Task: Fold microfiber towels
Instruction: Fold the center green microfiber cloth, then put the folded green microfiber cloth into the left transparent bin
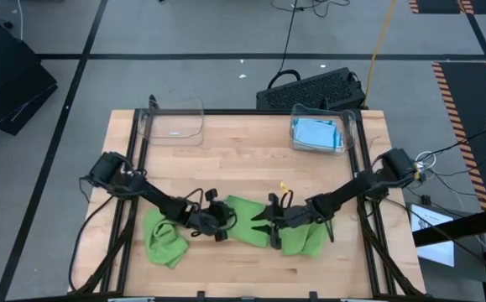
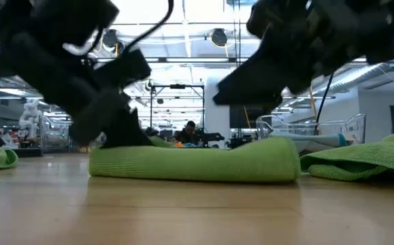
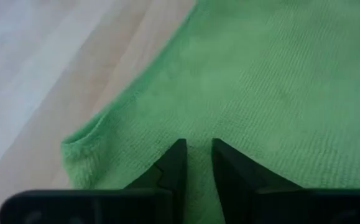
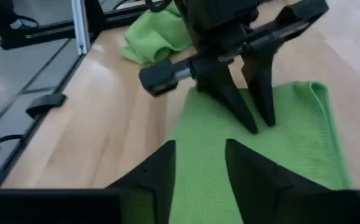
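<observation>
No brand, label or writing is showing legibly. Folded green towel (image 1: 247,211) is lying mid-table, near the front edge. Left gripper (image 3: 195,163) is pressing on it and right gripper (image 4: 200,163) is hovering above it, fingers slightly parted, gripping nothing. Blue towels (image 1: 316,134) are sitting partly obscured in a clear bin (image 1: 349,126).

My two arms are dark and jointed, with black cables looping along them. My left gripper (image 3: 196,163) has matte black, wedge-shaped fingers tapering to points; my right gripper (image 4: 199,163) matches it.
</observation>
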